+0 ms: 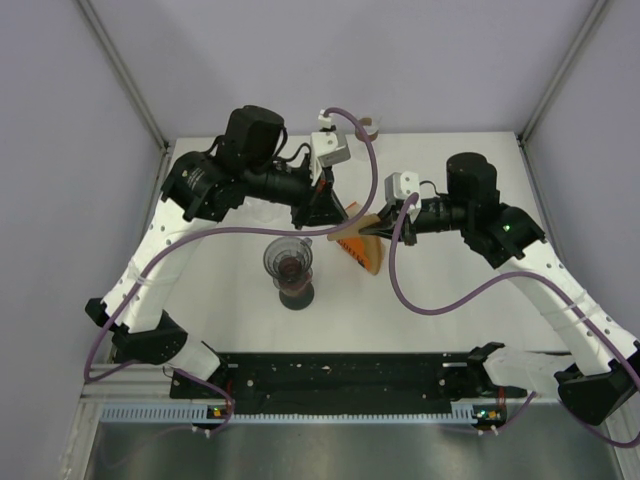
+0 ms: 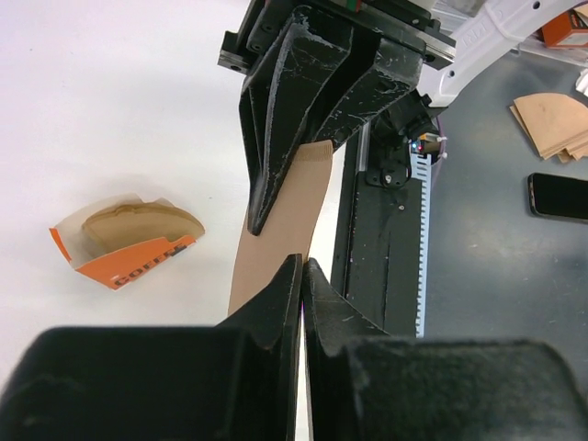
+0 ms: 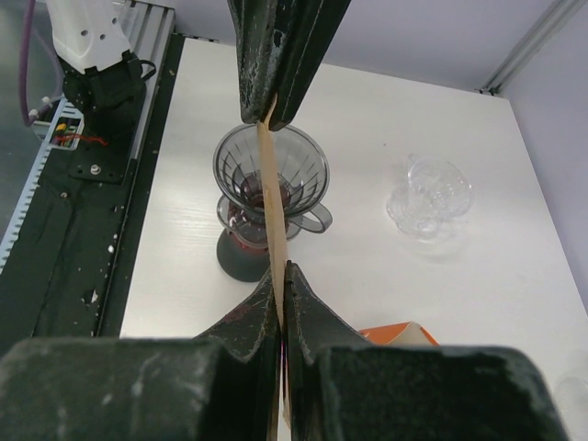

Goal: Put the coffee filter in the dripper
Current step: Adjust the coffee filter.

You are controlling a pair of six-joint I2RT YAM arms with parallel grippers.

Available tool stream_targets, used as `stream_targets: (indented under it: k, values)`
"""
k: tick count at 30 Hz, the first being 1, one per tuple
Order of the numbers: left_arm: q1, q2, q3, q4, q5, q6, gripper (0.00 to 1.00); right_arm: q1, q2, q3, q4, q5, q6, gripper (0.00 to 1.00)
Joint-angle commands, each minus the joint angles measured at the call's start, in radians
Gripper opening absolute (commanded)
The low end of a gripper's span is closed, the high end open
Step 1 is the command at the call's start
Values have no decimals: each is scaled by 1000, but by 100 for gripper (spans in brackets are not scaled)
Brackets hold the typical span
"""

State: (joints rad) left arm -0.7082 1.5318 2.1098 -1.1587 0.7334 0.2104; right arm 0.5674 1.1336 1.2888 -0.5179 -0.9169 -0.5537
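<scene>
Coffee filter (image 2: 268,246): judged thin, light, limp paper that creases easily. It is held above the desk (image 3: 441,303), right of the dripper (image 3: 312,165), with the left claw (image 2: 303,262) and right claw (image 3: 281,271) each closed on an opposite edge. Hold edges only.

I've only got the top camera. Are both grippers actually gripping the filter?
Observer: The left wrist view shows the left gripper shut on one end of the filter.
Operator: And the right?
Observer: The right gripper is shut on the other end; its camera sees the filter edge-on.
Operator: Is it opened out?
Observer: No, it looks flat, held in front of the dripper in that view.
</scene>
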Motion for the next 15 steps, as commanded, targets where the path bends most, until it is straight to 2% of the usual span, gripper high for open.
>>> stream_targets:
  k: [1, 4, 7, 13, 15]
  values:
    - [4, -16, 24, 59, -40, -12, 13, 8, -26, 9, 12, -7, 3, 0]
    - [4, -16, 27, 59, -45, -9, 18, 8, -26, 7, 10, -7, 3, 0]
    - [4, -18, 26, 53, -37, -9, 17, 8, -26, 9, 10, -5, 1, 0]
    - [4, -12, 32, 59, -26, -19, 3, 8, -26, 7, 10, -8, 3, 0]
    - [4, -7, 50, 54, -28, -17, 4, 8, -28, 7, 12, -8, 3, 0]
